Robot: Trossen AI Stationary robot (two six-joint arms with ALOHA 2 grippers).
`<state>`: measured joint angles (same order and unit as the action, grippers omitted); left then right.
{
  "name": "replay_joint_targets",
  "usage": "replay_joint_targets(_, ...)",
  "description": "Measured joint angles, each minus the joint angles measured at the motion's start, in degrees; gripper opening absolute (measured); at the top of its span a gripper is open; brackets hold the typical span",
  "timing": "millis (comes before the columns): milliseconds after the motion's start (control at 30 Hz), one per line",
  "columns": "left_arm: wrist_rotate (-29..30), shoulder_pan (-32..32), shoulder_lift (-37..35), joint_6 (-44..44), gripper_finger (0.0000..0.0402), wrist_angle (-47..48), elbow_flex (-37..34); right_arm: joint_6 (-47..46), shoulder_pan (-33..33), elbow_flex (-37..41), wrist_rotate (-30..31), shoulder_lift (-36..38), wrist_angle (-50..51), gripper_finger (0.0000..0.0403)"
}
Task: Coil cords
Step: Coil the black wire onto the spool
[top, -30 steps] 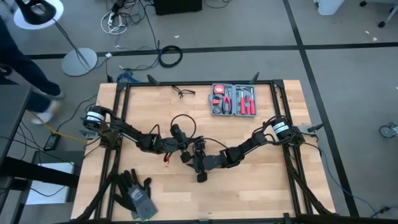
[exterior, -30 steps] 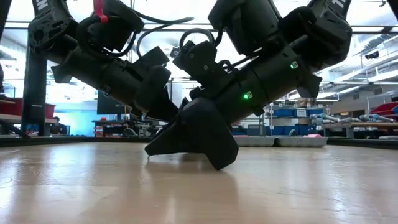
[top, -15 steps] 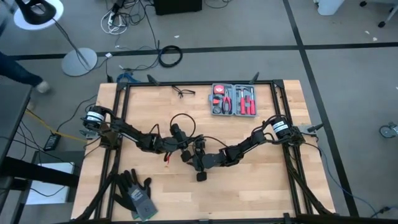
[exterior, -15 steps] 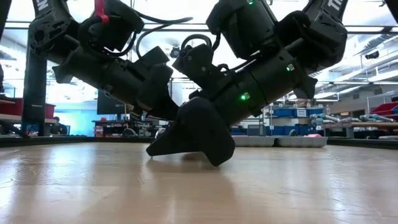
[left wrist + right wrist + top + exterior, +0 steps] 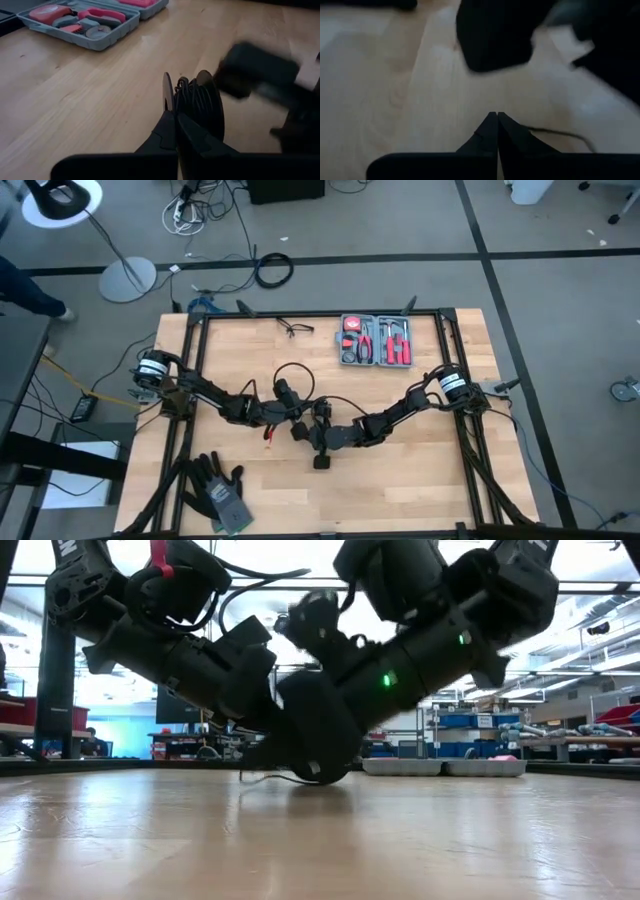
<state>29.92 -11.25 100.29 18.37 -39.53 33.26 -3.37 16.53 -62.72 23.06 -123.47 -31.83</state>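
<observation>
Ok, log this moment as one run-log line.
task: coil cords | left gripper: shut on rim of cord spool | right gripper: shut, mid-table beside left | tool case: untouched

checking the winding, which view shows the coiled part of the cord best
The left wrist view: the cord sits wound in loops just past the shut left gripper. The high view doesn't show the coils, the low view gives only a short strand, the right wrist view a faint line.

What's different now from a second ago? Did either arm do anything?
The right claw snapped shut and swung a little across the table; whether it caught the thin cable is unclear. The left claw stayed shut at the wound cord. The tool case and gloves didn't move.
</observation>
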Motion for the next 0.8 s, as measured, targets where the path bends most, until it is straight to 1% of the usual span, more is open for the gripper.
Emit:
replay_joint_targets(100, -0.05, -0.06, 0.00, -0.04, 0.0000, 1.17, 0.06, 0.71, 0.74, -0.01, 1.37, 2.73, 1.99, 0.0002)
replay_joint_targets(300, 0.26, -0.07, 0.00, -0.04, 0.0000, 1.61, 0.07, 5.05, 2.81, -0.06, 12.80, 9.95, 12.78, 0.0001)
replay_joint_targets(433, 0.41, -0.07, -0.02, -0.04, 0.0000, 1.75, 0.07, 4.49, 3.28, -0.07, 18.69, 13.81, 21.47, 0.0001)
replay_joint_targets(533, 0.46, -0.07, -0.02, -0.04, 0.0000, 1.72, 0.07, 2.63, 3.29, -0.06, 22.19, 15.93, 26.98, 0.0001)
replay_joint_targets(633, 0.40, -0.04, -0.02, -0.04, 0.0000, 1.72, 0.07, -1.38, 3.31, -0.07, 24.36, 17.30, 33.54, 0.0001)
replay_joint_targets(800, 0.11, -0.04, -0.02, 0.15, 0.0000, 1.64, 0.07, -10.58, 3.26, -0.07, 25.63, 17.84, 45.00, 0.0000)
